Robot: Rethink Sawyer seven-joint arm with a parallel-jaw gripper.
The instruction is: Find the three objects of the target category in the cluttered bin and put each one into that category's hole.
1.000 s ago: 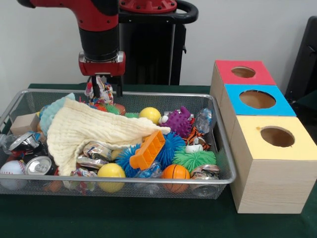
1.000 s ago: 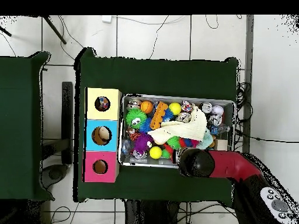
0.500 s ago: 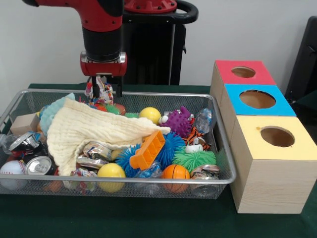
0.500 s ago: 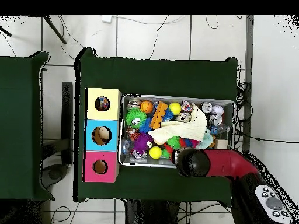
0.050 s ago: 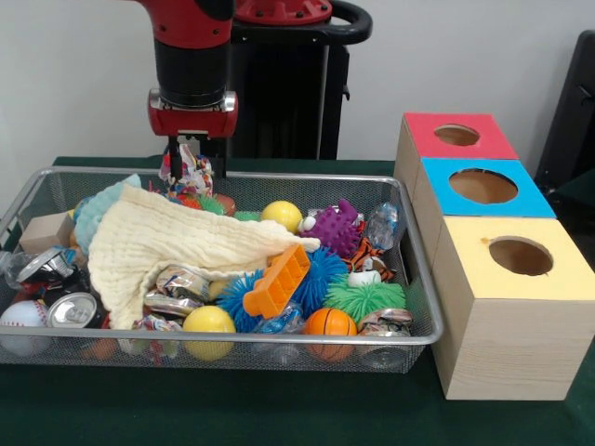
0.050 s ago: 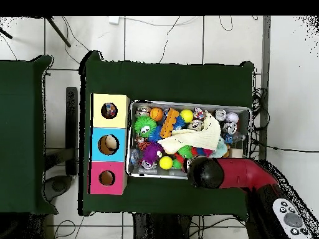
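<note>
My gripper (image 5: 192,160) hangs over the far left part of the wire bin (image 5: 232,338), open at a multicoloured crumpled object (image 5: 191,175) that shows between its fingers just above the far rim. In the overhead view the arm's black head (image 6: 207,172) hides the gripper and that object at the bin's (image 6: 187,103) lower edge. A cream cloth (image 5: 172,243) lies over the bin's left half. Three boxes stand beside the bin: red hole (image 5: 456,135), blue hole (image 5: 482,186), yellow hole (image 5: 521,255).
The bin holds an orange block (image 5: 277,281), yellow balls (image 5: 208,321), a small basketball (image 5: 329,322), spiky blue, green and purple toys (image 5: 336,228), crushed cans (image 5: 72,309) and a baseball (image 5: 22,316). A wooden block (image 5: 45,232) sits at its left.
The arm has risen a little and shifted slightly along the bin's edge. The multicoloured object still shows between the open fingers; the bin's contents have not moved.
</note>
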